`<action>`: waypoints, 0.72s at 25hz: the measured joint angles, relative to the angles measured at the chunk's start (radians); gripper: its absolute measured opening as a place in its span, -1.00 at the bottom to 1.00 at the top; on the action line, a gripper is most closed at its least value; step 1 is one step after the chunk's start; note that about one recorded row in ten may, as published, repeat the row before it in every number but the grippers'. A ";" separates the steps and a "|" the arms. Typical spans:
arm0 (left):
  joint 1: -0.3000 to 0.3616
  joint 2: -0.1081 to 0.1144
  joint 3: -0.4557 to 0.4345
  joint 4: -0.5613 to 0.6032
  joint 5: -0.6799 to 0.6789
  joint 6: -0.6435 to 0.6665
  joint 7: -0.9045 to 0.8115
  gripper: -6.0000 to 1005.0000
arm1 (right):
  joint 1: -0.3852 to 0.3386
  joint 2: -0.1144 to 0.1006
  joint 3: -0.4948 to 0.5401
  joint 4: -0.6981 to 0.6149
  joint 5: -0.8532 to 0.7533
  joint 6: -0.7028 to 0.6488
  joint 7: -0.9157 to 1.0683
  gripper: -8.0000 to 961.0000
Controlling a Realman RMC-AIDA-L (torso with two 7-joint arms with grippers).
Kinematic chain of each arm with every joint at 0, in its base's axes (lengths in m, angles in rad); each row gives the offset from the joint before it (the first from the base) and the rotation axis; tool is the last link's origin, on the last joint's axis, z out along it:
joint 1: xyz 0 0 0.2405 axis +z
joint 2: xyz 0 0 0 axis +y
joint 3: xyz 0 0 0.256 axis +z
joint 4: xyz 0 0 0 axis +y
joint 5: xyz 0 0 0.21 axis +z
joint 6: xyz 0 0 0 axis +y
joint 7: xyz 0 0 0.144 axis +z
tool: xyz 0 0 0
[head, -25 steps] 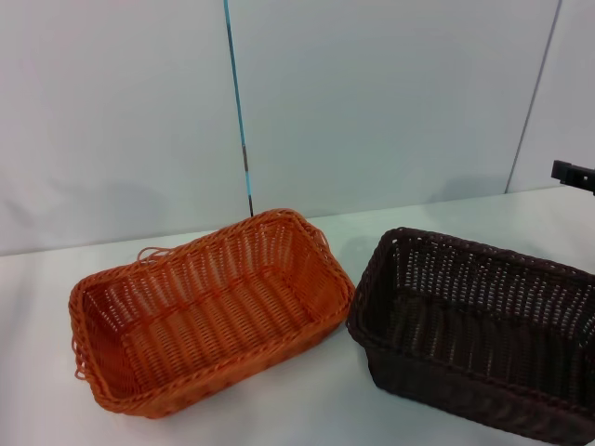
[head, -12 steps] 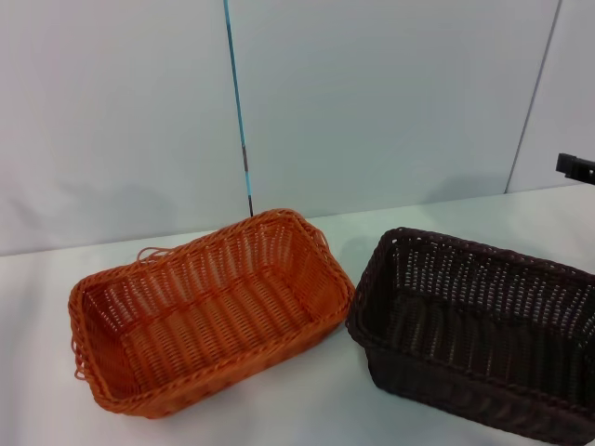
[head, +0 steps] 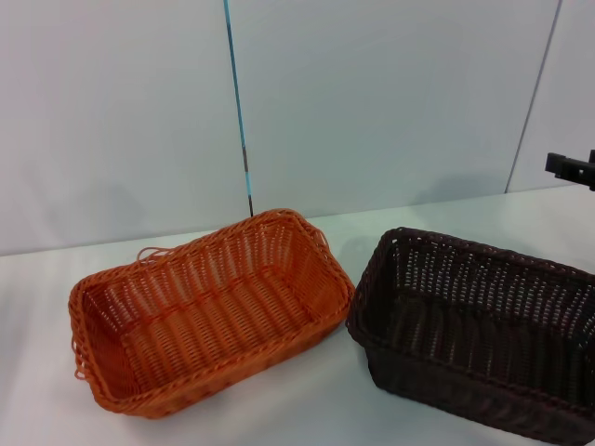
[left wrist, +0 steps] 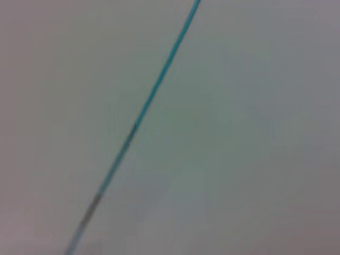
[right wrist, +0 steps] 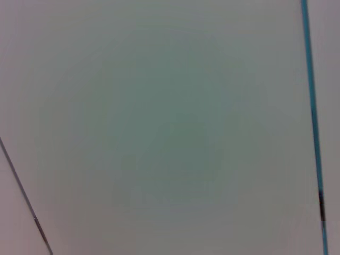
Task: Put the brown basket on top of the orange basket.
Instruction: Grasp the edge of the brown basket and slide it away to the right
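The orange basket [head: 209, 311] lies empty on the white table at the left, with a loose strand at its far left corner. The brown basket [head: 479, 330] stands empty on the table at the right, close beside the orange one, its near right part cut off by the picture's edge. A small black part of my right gripper [head: 569, 167] shows at the right edge, above and behind the brown basket. My left gripper is out of view. Both wrist views show only the wall.
The white table [head: 316, 409] runs back to a pale wall panel [head: 372, 93]. A thin blue line [head: 237, 107] runs down the wall behind the orange basket; it also shows in the left wrist view [left wrist: 154, 95] and the right wrist view [right wrist: 313, 122].
The black part of my right gripper at the right edge has risen a little and shifted slightly. The baskets have not moved.
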 joint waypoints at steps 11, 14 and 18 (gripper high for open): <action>-0.003 0.001 -0.124 0.110 -0.117 -0.214 0.148 0.71 | -0.014 0.001 -0.046 0.012 0.001 0.003 0.007 0.59; -0.002 0.001 -0.130 0.128 -0.118 -0.234 0.171 0.71 | -0.030 0.001 -0.064 0.033 0.001 0.003 0.018 0.59; -0.001 -0.004 -0.138 0.131 -0.119 -0.239 0.194 0.71 | -0.068 0.001 -0.092 0.099 -0.006 0.003 0.080 0.59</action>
